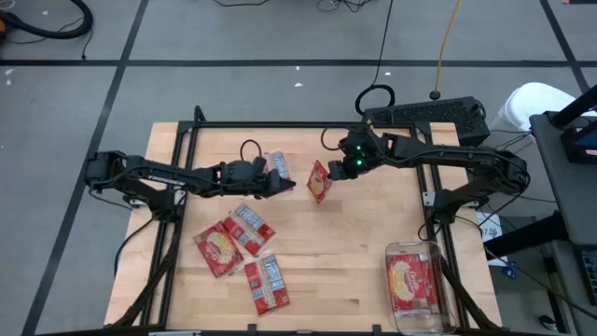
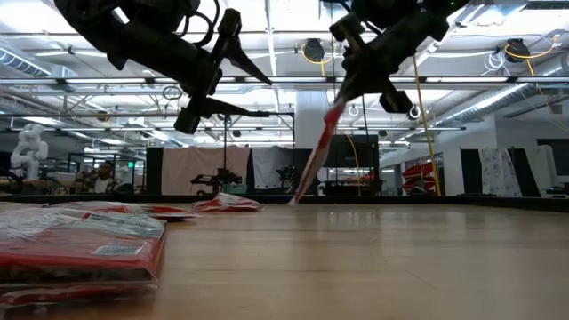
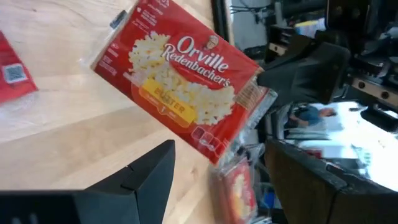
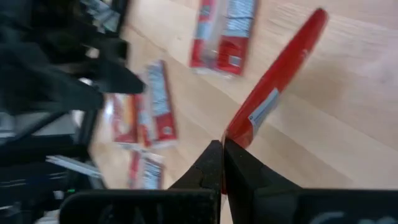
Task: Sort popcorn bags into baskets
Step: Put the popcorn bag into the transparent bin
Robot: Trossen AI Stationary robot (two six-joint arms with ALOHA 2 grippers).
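We have the right gripper [image 1: 343,168] pinched tight on the edge of one popcorn bag [image 1: 319,181], and the bag hangs tilted above the middle of the table [image 1: 373,252], its lower corner close to the wood or just touching it; from the low view we can't quite tell which. The right wrist view shows the fingers closed together right at the bag's rim, so it is a thin edge grip. Just to its left, the left gripper [image 1: 280,184] sits with its fingers spread apart and nothing between them, facing the printed side of that same bag. It looks to us like a carry step: the bag is picked and has to go to the clear basket [image 1: 446,252] at the near right corner, where one bag [image 1: 411,283] already lies. The next move, as we read it, calls for a swing right and toward the near edge, keeping the pinch firm because the bag dangles and could slip or twist. Waiting on the left side are more bags: a cluster [image 1: 233,238] near the left arm, one [image 1: 266,283] nearer the front edge, and another [image 1: 276,164] behind the left gripper.
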